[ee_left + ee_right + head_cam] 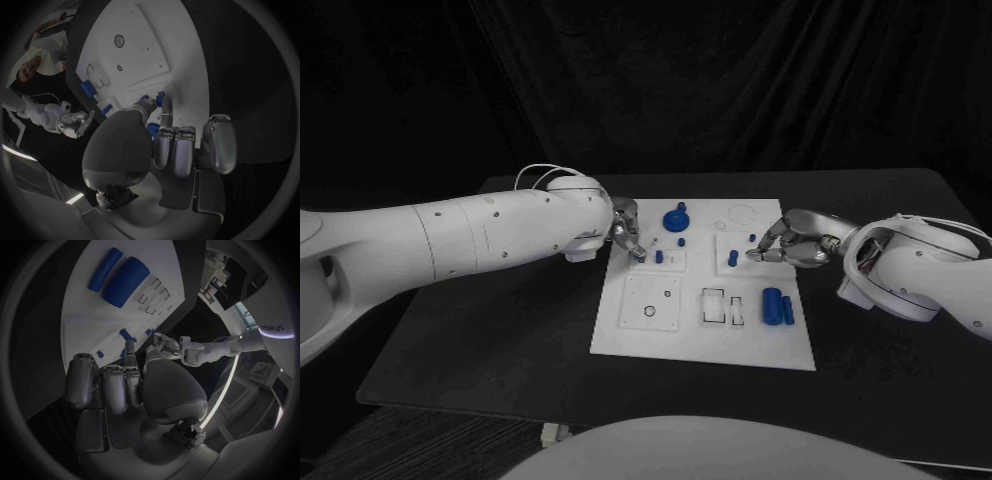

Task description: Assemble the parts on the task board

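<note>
The matte black table (488,330) has broad bare stretches on both sides of the flat white rectangular task board (708,340), which lies at its middle, its near edge well inside the table's front edge. The board's smooth surface carries raised square plates and shallow cut-out slots.

The left white arm (459,235) reaches in from the side, and its silver left hand (629,232) hangs over the board's left edge. Its fingers are bent down toward a small blue peg (160,95); whether they grip it cannot be told. The silver right hand (790,240) sits over the board's right edge, fingers curled toward a small blue peg standing upright (731,258) in the right square plate; a firm hold on it cannot be told either.

A blue round knobbed part (675,217) stands at the board's far middle. Two blue cylinders (776,305), one thick and one thin, lie side by side near the right edge.
</note>
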Controlling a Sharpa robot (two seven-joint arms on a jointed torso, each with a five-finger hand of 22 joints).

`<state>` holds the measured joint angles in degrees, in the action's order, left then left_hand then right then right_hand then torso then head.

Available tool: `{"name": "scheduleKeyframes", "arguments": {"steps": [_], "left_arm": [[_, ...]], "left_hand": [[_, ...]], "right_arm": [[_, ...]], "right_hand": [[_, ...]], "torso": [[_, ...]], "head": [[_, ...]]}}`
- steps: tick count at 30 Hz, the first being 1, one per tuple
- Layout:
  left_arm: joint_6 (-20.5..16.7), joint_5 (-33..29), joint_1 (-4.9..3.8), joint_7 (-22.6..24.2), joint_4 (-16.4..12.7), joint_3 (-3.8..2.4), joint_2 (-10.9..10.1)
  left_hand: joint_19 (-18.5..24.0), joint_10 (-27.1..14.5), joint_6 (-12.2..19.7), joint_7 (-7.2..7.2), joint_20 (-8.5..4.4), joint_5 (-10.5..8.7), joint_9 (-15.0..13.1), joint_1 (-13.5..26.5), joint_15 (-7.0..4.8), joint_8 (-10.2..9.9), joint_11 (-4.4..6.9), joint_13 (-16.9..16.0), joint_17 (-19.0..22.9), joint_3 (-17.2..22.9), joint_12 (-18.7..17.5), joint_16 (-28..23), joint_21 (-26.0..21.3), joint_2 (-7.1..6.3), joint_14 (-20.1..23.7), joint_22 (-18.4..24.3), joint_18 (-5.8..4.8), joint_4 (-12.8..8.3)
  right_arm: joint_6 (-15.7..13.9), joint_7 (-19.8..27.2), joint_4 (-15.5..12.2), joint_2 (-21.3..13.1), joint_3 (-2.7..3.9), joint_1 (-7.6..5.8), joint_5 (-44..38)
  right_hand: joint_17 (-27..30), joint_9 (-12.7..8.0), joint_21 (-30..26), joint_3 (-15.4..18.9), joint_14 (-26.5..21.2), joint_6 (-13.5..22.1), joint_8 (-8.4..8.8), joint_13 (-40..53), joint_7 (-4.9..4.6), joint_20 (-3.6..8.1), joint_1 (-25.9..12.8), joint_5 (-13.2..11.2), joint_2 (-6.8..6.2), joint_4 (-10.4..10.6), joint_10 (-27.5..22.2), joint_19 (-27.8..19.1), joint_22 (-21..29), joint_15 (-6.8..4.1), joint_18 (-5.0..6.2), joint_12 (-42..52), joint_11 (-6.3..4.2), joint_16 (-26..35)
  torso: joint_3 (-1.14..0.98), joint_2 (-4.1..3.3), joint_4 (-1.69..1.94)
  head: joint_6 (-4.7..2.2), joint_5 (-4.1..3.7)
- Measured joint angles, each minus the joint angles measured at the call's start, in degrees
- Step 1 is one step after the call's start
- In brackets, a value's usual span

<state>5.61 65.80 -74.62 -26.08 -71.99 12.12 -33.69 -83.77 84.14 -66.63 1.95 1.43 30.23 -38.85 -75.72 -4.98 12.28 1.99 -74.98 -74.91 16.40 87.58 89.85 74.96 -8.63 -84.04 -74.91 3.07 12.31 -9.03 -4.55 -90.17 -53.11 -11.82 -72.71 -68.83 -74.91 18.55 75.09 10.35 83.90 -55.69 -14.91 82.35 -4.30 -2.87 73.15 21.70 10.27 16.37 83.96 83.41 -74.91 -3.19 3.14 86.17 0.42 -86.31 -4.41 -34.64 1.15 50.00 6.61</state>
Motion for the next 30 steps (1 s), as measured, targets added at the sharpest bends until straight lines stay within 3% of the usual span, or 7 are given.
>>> {"name": "scheduleKeyframes", "arguments": {"steps": [13, 18, 19, 30], "left_arm": [[1.09, -0.01, -0.90, -0.17, -0.27, 0.00, -0.03], [3.75, -0.02, -1.38, -0.06, 0.67, 0.00, 0.74], [4.40, -0.02, -1.50, -0.01, 0.97, 0.00, 0.94], [10.46, -0.02, -2.21, 0.65, 4.52, -0.02, 3.18]], "left_hand": [[0.00, -0.26, 0.02, 0.02, 0.00, -0.45, -0.09, 0.08, 0.09, 0.00, 0.09, 0.00, 0.00, 0.00, 0.00, 0.00, 0.00, -0.07, 0.08, 0.00, 0.00, 0.00], [0.00, -0.27, 0.51, 0.10, 0.00, -1.20, -0.43, 0.37, 0.09, 0.21, 0.08, 0.00, 0.00, 0.12, -0.22, 0.00, -0.22, 0.08, 0.09, 0.00, 0.00, -0.12], [0.00, -0.27, 0.54, 0.13, 0.00, -1.54, -0.43, 0.55, 0.09, 0.21, 0.07, 0.00, 0.00, 2.26, -0.39, 0.00, -0.35, -0.09, 0.09, 0.00, 0.00, -1.93], [0.00, -0.25, 1.03, 0.21, 0.00, -2.33, -0.87, 0.50, 0.10, 0.21, 0.05, 0.00, 0.00, 2.39, -0.45, 0.00, -0.52, 0.10, 0.10, 0.00, 0.00, -2.06]], "right_arm": [[0.16, -0.01, 0.03, -0.01, 0.00, 0.02, 0.00], [0.21, -0.02, 0.04, 0.01, 0.00, 0.02, 0.00], [0.22, -0.02, 0.04, 0.02, 0.00, 0.02, 0.00], [0.26, -0.02, 0.00, 0.08, 0.00, 0.03, 0.00]], "right_hand": [[0.00, 0.00, 0.00, 0.00, 0.11, 0.00, 0.00, 0.01, 0.00, 0.00, 0.00, 0.00, 0.00, 0.00, 0.09, 0.00, 0.01, -0.10, 0.00, 0.02, -0.10, 0.00], [0.00, 0.00, 0.00, 0.00, 0.11, 0.00, 0.00, 0.02, 0.00, 0.00, 0.00, 0.00, 0.00, 0.00, 0.09, 0.00, 0.01, -0.08, 0.00, 0.13, -0.09, 0.23], [0.00, 0.00, 0.00, 0.00, 0.11, 0.00, 0.00, 0.02, 0.00, 0.00, 0.00, 0.00, 0.00, 0.00, 0.09, 0.00, 0.01, -0.08, 0.00, 0.13, -0.09, 0.23], [0.00, 0.01, 0.00, 0.00, 0.11, 0.00, 0.00, 0.03, 0.00, 0.00, 0.00, 0.00, 0.00, 0.00, 0.08, 0.00, -0.04, -0.06, 0.00, -0.03, -0.08, 0.23]], "torso": [[-0.01, 0.03, -0.02], [-0.02, 0.02, -0.02], [-0.02, 0.01, -0.02], [-0.01, -0.03, 0.01]], "head": [[0.00, 0.09], [0.00, 0.09], [0.00, 0.09], [0.00, 0.03]]}}
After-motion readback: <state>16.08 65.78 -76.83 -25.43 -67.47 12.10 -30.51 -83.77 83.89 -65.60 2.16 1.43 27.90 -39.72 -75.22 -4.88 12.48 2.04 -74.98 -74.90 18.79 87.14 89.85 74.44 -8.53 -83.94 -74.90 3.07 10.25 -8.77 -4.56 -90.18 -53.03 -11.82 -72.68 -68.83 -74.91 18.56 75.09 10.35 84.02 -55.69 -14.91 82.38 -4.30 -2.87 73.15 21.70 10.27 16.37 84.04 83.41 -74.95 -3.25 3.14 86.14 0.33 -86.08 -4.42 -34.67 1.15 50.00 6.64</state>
